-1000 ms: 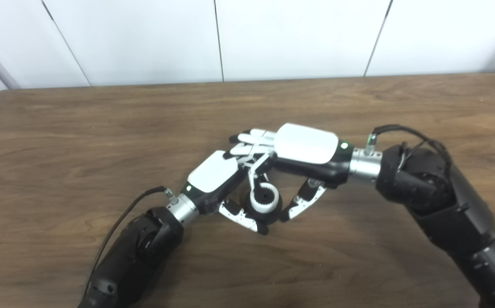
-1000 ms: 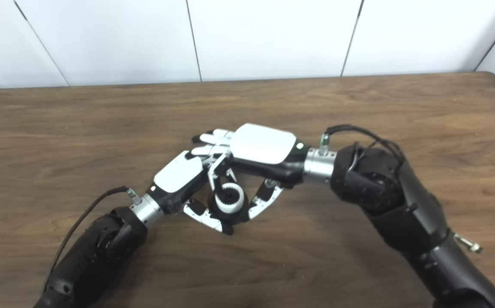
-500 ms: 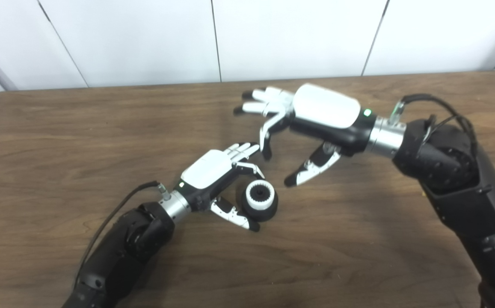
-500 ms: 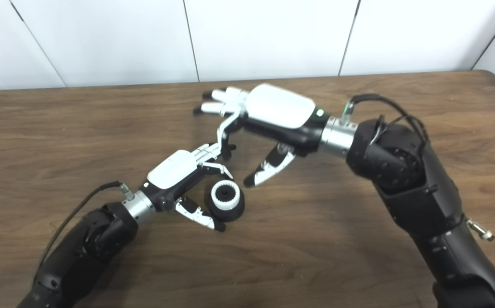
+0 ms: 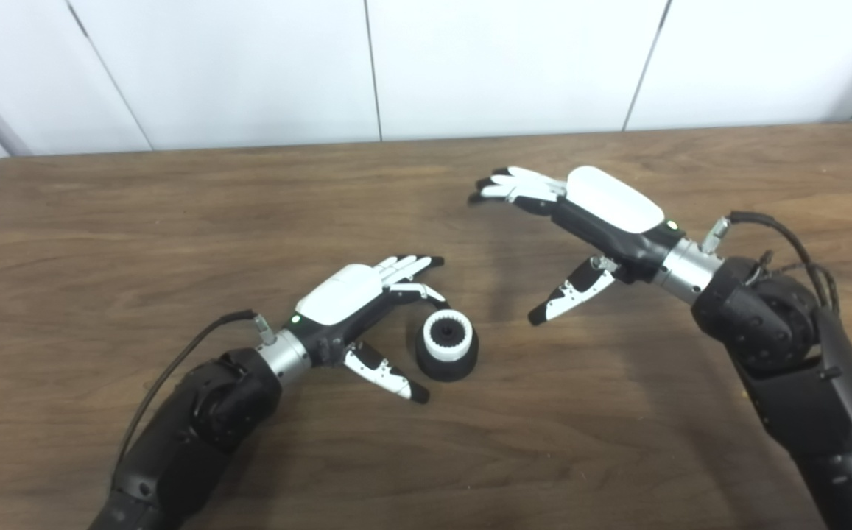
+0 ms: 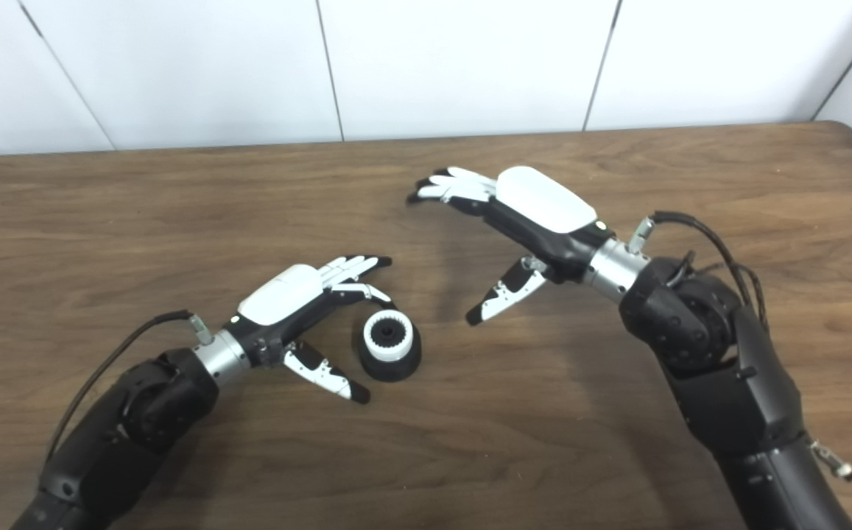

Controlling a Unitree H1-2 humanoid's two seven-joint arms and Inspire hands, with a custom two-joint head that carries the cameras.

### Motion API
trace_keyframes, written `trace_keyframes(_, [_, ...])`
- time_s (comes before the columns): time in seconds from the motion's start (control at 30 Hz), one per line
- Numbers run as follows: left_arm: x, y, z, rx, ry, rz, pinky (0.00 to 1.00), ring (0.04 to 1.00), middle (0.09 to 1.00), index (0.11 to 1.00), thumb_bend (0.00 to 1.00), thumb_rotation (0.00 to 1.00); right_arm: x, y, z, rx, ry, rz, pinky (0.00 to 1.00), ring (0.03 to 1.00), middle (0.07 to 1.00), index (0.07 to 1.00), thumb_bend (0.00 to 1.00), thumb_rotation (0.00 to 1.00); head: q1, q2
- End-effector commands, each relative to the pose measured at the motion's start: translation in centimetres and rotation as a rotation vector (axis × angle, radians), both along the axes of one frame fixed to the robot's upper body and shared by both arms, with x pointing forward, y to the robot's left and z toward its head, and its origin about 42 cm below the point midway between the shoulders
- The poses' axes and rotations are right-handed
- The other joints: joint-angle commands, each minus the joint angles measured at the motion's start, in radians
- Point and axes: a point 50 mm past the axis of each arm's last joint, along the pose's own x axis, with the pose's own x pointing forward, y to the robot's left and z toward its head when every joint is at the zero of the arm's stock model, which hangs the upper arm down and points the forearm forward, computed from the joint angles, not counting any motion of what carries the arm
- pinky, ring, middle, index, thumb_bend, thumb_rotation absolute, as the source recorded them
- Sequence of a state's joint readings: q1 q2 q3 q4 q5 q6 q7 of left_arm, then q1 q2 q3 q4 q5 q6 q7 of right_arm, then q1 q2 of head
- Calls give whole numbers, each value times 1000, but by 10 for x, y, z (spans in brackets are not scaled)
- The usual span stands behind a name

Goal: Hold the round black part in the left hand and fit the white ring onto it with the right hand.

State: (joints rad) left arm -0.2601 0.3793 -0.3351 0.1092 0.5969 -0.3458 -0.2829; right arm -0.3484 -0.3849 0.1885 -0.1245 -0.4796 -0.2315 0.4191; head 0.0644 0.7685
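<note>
The round black part [image 5: 448, 358] stands on the wooden table [image 5: 101, 221] near the middle, with the white ring [image 5: 448, 341] seated on its top. It also shows in the right eye view [image 6: 389, 355]. My left hand [image 5: 356, 298] is open just left of the part, fingers spread and not touching it. My right hand [image 5: 588, 213] is open and empty, raised to the upper right of the part, well apart from it.
The table's far edge meets a white panelled wall [image 5: 470, 66]. Both black forearms come in from the bottom corners. Nothing else lies on the table.
Both hands have let go of the part and ring. The right hand lifted and pulled back to the right. The left hand opened and drew slightly left. The part stays on the table.
</note>
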Motion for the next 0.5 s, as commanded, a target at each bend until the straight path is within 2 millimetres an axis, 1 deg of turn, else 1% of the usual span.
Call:
trace_keyframes(0.0, [7,29,4,68,32,86,1000,1000,1000,1000,1000,187,5,1,11,66,-80,-16,778,907,907,914,636,110,-1,-5])
trace_keyframes(0.13, [8,40,7,39,57,126,997,1000,1000,1000,1000,118,5,1,-5,111,-43,-81,806,919,931,953,528,223,-1,-26])
trace_keyframes(0.2, [8,44,9,11,72,149,989,1000,1000,1000,1000,38,4,1,-10,122,-15,-112,838,941,961,990,455,347,-2,-30])
trace_keyframes(0.23, [8,46,9,-17,74,160,977,1000,1000,1000,1000,12,3,1,-12,127,-5,-131,842,946,975,997,422,434,-2,-38])
trace_keyframes(0.27, [8,48,9,-42,76,176,974,1000,1000,1000,1000,10,2,0,-15,132,4,-152,842,947,977,998,417,446,-2,-44])
trace_keyframes(0.3, [7,50,9,-64,78,191,964,998,1000,1000,1000,5,1,0,-17,137,10,-168,844,949,983,999,399,497,-2,-44])
trace_keyframes(0.33, [7,52,9,-100,86,214,958,996,1000,1000,989,2,0,-1,-20,154,22,-186,847,951,987,1000,382,540,-3,-56])
trace_keyframes(0.37, [6,53,8,-139,97,233,950,994,1000,1000,946,0,-1,-3,-22,172,31,-201,855,954,990,1000,358,595,-3,-56])
trace_keyframes(0.4, [6,54,8,-185,112,266,938,992,1000,1000,910,0,-2,-4,-26,196,36,-216,858,954,990,998,346,627,9,-68])
trace_keyframes(0.43, [5,55,7,-255,130,298,894,982,1000,1000,850,0,-2,-5,-31,234,48,-233,858,953,986,991,335,648,13,-66])
trace_keyframes(0.47, [4,56,6,-319,143,325,884,978,1000,1000,719,0,-3,-6,-35,271,59,-252,872,958,986,983,326,671,14,-68])
